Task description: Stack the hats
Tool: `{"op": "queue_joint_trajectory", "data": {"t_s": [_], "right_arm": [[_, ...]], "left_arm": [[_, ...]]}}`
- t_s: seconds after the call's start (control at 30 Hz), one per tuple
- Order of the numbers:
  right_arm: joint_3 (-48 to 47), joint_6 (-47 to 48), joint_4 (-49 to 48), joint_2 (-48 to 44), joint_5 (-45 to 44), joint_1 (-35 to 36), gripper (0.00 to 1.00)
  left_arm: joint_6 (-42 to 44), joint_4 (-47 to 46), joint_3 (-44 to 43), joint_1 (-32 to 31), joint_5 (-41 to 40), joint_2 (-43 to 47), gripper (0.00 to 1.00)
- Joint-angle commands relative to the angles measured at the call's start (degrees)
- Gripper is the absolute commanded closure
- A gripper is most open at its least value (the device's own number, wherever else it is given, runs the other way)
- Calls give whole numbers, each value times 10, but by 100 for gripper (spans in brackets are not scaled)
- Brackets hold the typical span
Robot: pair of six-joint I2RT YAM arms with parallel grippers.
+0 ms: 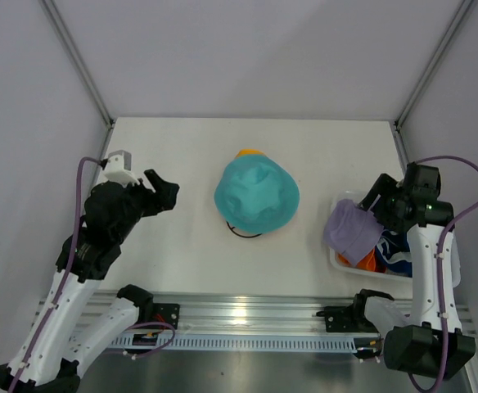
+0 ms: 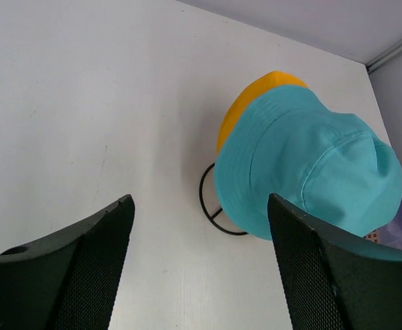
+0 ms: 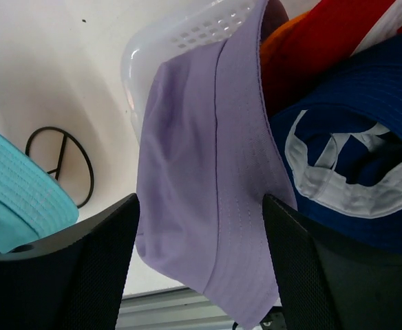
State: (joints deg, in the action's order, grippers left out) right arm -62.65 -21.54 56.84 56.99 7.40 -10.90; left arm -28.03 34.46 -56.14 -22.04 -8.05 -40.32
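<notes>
While the teal hat sits over the yellow hat on the wire stand mid bench, the white mesh basket at right holds the lavender hat draped over its rim, plus orange hat, red hat and navy hat. Left pincer is wide and empty, left of the stack. Right pincer is wide over the lavender hat, nothing clamped.

The teal hat and yellow hat are plain — the wire stand black. In the white mesh basket: lavender hat, red hat, orange hat, and navy hat — lined white.
</notes>
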Motion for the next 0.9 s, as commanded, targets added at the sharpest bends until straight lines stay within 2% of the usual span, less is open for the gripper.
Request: {"op": "queue_joint_trajectory", "data": {"t_s": [0.0,0.17,0.4,0.53,0.67,0.87], "right_arm": [[3,-11,-52,-5,6,-2,25],[-15,12,-25,13,-21,-2,25],[-72,40,23,-4,-120,-2,23],[-43,39,11,0,-100,-2,24],[1,26,-31,3,-37,-2,29],[18,36,-46,31,-43,-2,38]], "left_arm": [[22,34,-8,2,-13,12,18],[18,25,1,2,-6,30,16],[13,11,14,2,11,13,15],[14,1,16,2,24,-5,15],[18,0,12,2,26,-12,15],[18,6,14,2,17,-10,14]]}}
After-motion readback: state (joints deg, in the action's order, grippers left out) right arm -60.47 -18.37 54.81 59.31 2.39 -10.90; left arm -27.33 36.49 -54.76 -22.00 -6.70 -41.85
